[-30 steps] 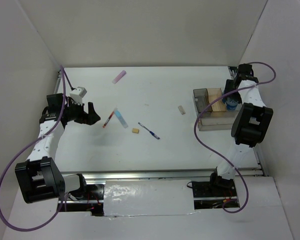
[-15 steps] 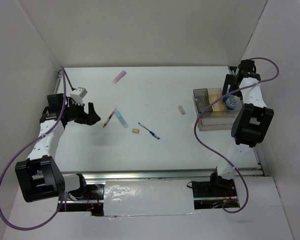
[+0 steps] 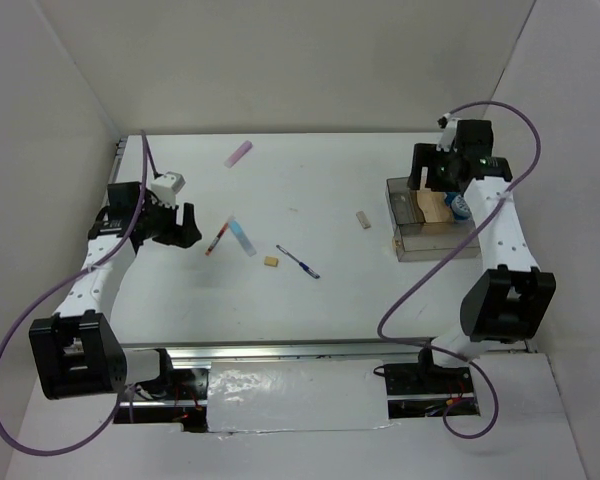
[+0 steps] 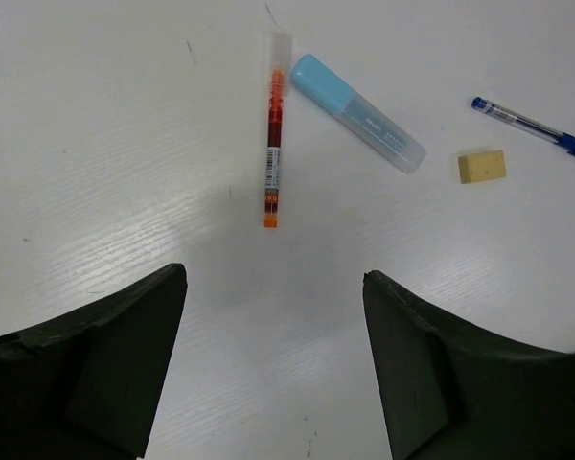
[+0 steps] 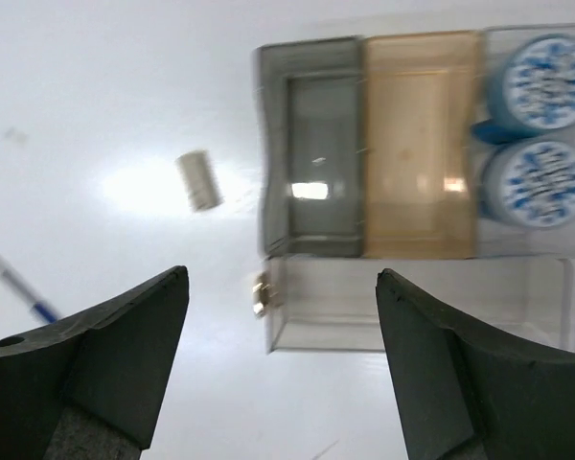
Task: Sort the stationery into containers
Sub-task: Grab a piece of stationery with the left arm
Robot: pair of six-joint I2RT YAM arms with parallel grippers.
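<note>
- Stationery on the surface (image 4: 115, 153): you see the red pen (image 4: 274, 134) just beside the light-blue bar (image 4: 356, 110), before your left fingers (image 4: 105, 374), which are spread apart and empty.
- Two rolls (image 5: 546, 77) lie in the tray (image 5: 316, 316); your right fingers (image 5: 96, 364) above it are also apart, holding nothing.

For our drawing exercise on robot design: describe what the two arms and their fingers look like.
The left arm and right arm have white links joined by bulky black joints, each trailed by a looping purple cable. A white camera block sits on the left wrist. The fingers are matte black wedges.
</note>
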